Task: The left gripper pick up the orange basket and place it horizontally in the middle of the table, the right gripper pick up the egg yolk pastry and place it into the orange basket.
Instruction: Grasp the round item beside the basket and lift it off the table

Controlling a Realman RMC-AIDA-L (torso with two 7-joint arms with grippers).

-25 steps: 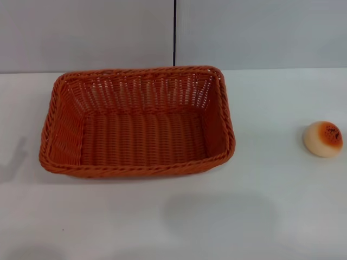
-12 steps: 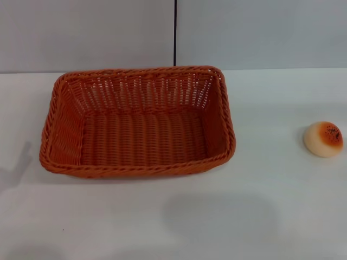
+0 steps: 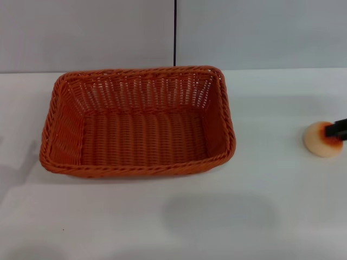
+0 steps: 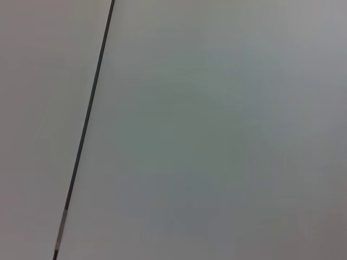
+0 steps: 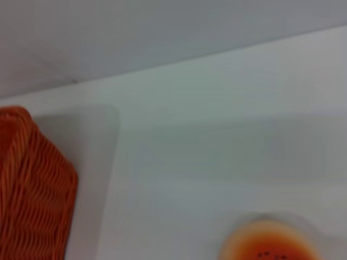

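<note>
The orange basket lies lengthwise across the middle of the white table, empty; its corner also shows in the right wrist view. Well to the right of the basket, the egg yolk pastry rests on the table, and it shows again close up. A black tip of my right gripper reaches in from the right edge and overlaps the pastry's top right side. My left gripper is out of view; only a faint shadow falls left of the basket.
A grey wall with a dark vertical seam stands behind the table. The left wrist view shows only that wall and its seam. Bare tabletop lies between basket and pastry and along the front.
The right gripper's black tip has come in from the right edge over the pastry. The shadow at the left has shifted. Basket and pastry have not moved.
</note>
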